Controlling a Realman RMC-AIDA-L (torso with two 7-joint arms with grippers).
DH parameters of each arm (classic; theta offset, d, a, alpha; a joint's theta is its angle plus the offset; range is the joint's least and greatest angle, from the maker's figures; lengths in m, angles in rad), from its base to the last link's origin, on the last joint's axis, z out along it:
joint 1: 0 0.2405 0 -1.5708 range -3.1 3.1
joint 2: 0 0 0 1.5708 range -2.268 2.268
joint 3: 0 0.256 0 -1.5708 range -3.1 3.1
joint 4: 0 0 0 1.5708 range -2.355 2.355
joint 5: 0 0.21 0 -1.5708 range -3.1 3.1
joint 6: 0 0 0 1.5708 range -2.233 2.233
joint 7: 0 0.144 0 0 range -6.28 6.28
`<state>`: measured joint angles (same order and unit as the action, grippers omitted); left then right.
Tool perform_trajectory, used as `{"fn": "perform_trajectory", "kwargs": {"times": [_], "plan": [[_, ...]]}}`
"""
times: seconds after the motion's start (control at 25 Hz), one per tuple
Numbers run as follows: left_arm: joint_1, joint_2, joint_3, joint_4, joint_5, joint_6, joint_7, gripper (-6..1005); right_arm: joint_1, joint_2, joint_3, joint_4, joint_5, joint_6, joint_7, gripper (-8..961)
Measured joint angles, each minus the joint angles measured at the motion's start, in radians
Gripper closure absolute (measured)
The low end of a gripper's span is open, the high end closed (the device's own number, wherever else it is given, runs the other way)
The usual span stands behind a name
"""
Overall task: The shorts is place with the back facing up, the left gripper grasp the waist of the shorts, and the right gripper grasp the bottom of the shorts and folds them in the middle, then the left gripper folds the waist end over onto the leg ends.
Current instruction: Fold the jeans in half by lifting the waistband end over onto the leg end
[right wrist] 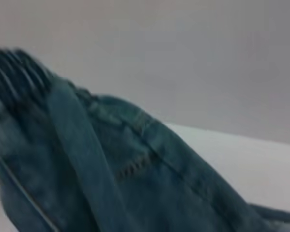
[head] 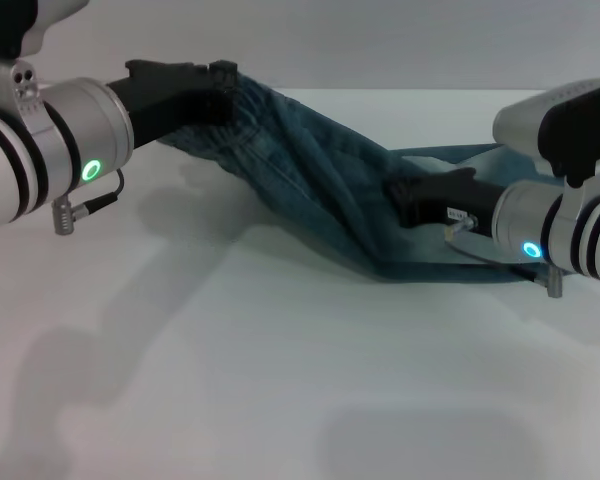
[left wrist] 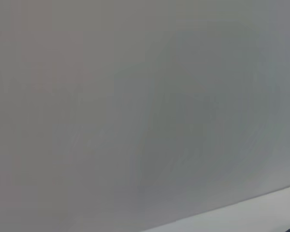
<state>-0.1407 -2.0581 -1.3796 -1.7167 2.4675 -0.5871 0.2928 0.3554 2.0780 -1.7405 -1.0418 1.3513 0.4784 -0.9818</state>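
Note:
Blue denim shorts (head: pixel 320 185) hang stretched between my two arms above the white table (head: pixel 280 380). My left gripper (head: pixel 223 88), at the back left, is shut on the gathered waist end and holds it raised. My right gripper (head: pixel 398 198), at the right, is shut on the leg end of the shorts, low near the table. A flat part of the denim (head: pixel 450 268) lies on the table under the right arm. In the right wrist view the shorts (right wrist: pixel 135 183) fill the lower left of the frame, with seams and stitching showing. The left wrist view shows mostly the blank grey wall, with a strip of white table at the lower right.
The white table stretches wide toward the front. A pale wall (head: pixel 380 40) stands behind the table's far edge.

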Motion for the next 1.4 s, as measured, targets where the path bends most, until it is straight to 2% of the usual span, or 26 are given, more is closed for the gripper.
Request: {"fn": "perform_trajectory", "kwargs": {"times": [0.16, 0.44, 0.48, 0.72, 0.88, 1.08, 1.2, 1.4], "plan": [[0.009, 0.000, 0.018, -0.045, 0.001, -0.006, 0.010, 992, 0.038, -0.001, 0.006, 0.071, 0.000, -0.008, 0.001, 955], [0.044, 0.000, 0.034, -0.108, 0.001, -0.009, 0.011, 991, 0.175, -0.006, 0.020, 0.255, 0.000, -0.090, -0.004, 955], [0.050, 0.000, 0.035, -0.114, 0.001, -0.010, 0.011, 991, 0.211, -0.008, 0.040, 0.296, -0.005, -0.107, -0.014, 955], [0.058, 0.001, 0.037, -0.121, 0.001, -0.019, 0.011, 990, 0.290, -0.009, 0.139, 0.365, -0.007, -0.114, -0.096, 955], [0.056, 0.001, 0.038, -0.116, 0.001, -0.019, 0.014, 990, 0.287, -0.005, 0.135, 0.346, -0.007, -0.110, -0.099, 955], [0.053, 0.001, 0.038, -0.110, 0.001, -0.019, 0.025, 989, 0.203, 0.008, 0.029, 0.254, 0.021, -0.100, -0.079, 955], [0.048, 0.001, 0.037, -0.104, 0.001, -0.019, 0.034, 989, 0.146, 0.004, -0.033, 0.208, 0.083, -0.101, -0.072, 955], [0.041, 0.001, 0.037, -0.102, 0.001, -0.019, 0.039, 988, 0.088, 0.003, -0.040, 0.178, 0.106, -0.099, -0.071, 955]]}}
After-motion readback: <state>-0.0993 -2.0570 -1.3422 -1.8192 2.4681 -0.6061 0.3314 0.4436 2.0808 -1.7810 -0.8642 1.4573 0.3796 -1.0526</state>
